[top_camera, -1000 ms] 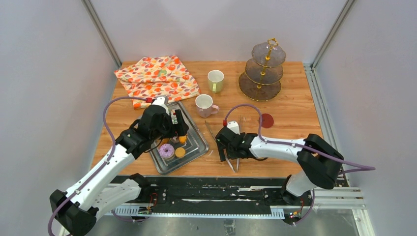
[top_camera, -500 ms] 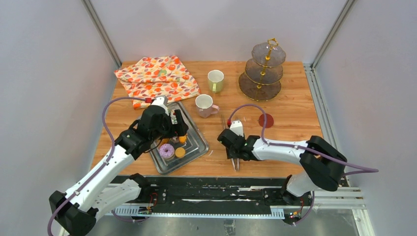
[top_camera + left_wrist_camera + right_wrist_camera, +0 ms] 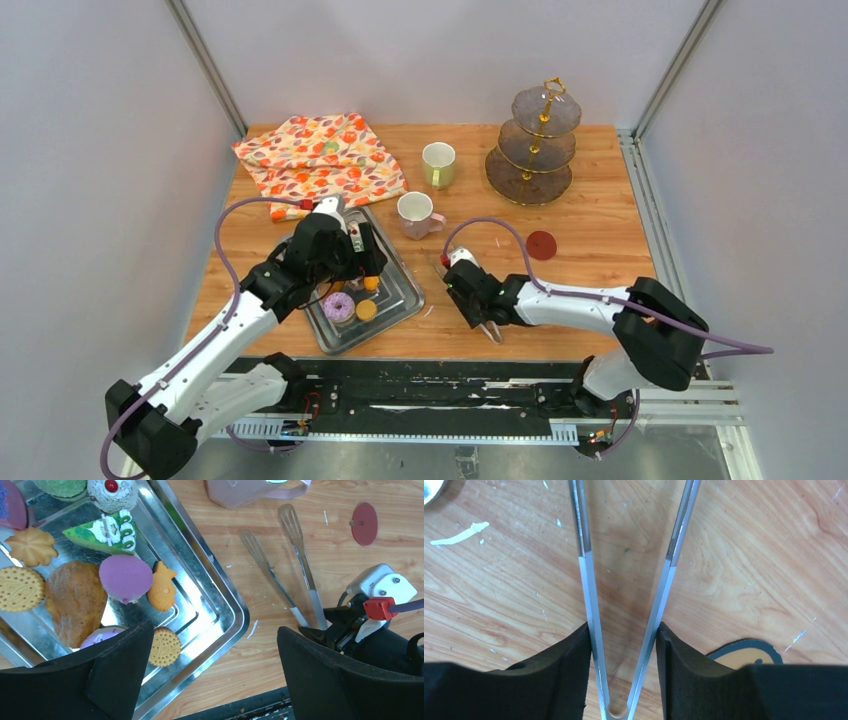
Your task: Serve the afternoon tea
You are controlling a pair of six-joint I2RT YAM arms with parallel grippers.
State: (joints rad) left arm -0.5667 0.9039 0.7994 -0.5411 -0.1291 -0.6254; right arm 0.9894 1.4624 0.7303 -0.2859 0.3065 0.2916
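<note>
Several pastries lie in the metal tray [image 3: 400, 303], among them a pink-iced donut [image 3: 338, 306], a round orange cookie [image 3: 165, 646], a purple cake [image 3: 125, 577] and a green cake slice [image 3: 102, 532]. My left gripper [image 3: 214, 630] hangs open over the tray's right side, holding nothing. The pink mug [image 3: 414, 213] and the pale-green mug [image 3: 438, 163] stand behind the tray. My right gripper [image 3: 623, 630] is shut on the metal tongs [image 3: 586, 580] near their hinge, low over the table, one pad against each arm.
An orange floral cloth [image 3: 320, 160] lies at the back left. A three-tier glass stand [image 3: 538, 140] stands at the back right. A small red disc [image 3: 541, 245] rests on the wood right of the tongs [image 3: 492, 331].
My right gripper has closed from wide open onto the tongs and shifted slightly left, turning them with it. The left arm has hardly moved.
</note>
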